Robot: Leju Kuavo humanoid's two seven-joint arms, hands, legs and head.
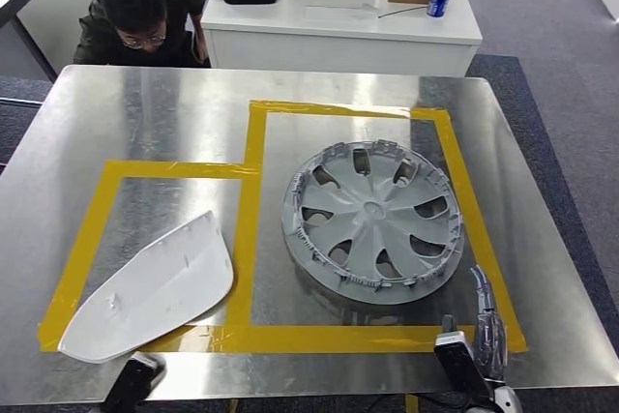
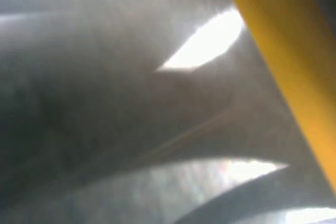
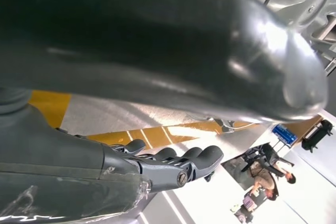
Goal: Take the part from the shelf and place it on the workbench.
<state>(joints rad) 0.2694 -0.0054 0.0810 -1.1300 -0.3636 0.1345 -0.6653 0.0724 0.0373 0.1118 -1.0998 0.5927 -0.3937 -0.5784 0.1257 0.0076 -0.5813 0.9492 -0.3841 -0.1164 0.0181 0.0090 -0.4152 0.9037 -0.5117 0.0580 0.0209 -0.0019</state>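
Since the wheel cover (image 1: 372, 223) lies inside the yellow tape (image 1: 248, 239), the right hand (image 1: 487, 331), fingers extended and empty, should draw straight back from it; the left hand's (image 1: 135, 379) state I cannot tell.

Office lab, carpet (image 1: 540, 7), taped metal workbench (image 1: 183, 123)

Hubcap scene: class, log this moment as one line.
hubcap: flat in right taped box | white cover: left box | right hand: near table edge, holding nothing | left hand: state unclear
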